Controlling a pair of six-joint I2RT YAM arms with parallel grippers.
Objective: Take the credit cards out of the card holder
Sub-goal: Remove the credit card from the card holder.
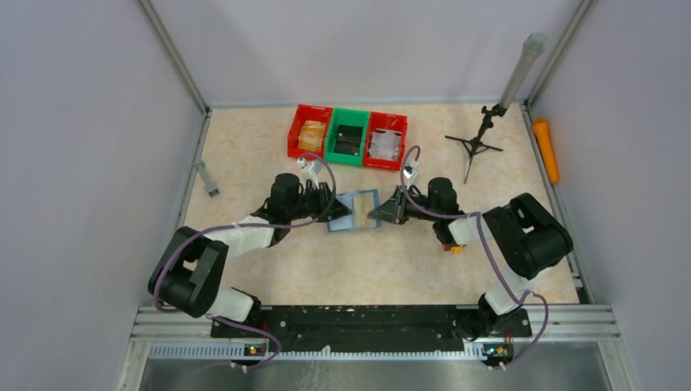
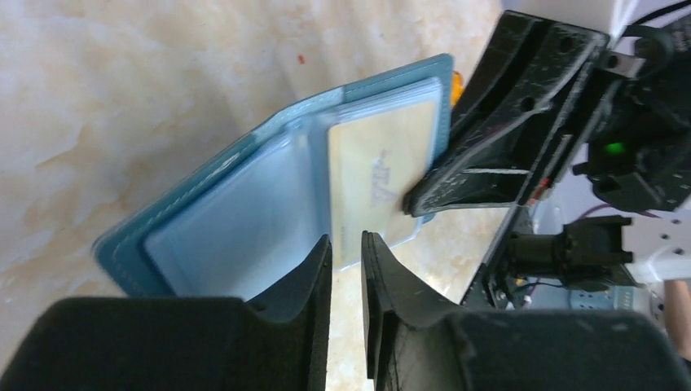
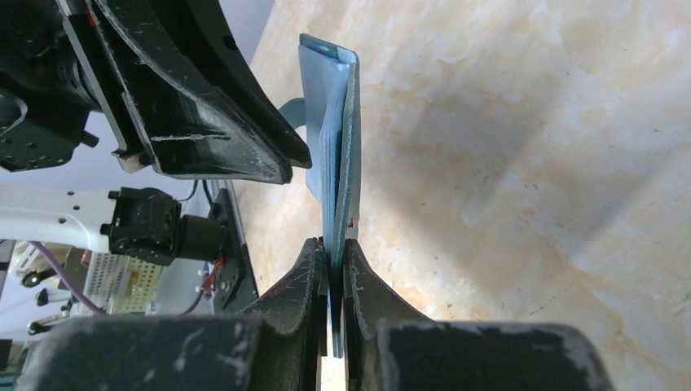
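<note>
Right wrist shows right tool (image 3: 330,269) clamped on card holder's (image 3: 332,147) edge; left tool (image 2: 346,261) seemingly nearly closed.

The blue card holder (image 2: 244,212) lies open. The right gripper (image 2: 415,204) touches its pale card (image 2: 375,175) at three o'clock.

Bright, even light — soft shadows, near edges blurred.

1. The left arm (image 1: 244,236) reaches forward and inward; its left gripper (image 2: 346,261) holds its fingers (image 2: 314,273) nearly closed with a narrow gap.
2. The right arm (image 1: 489,228) reaches inward; its right gripper (image 3: 330,273) clamps the card holder (image 3: 334,122).
</note>
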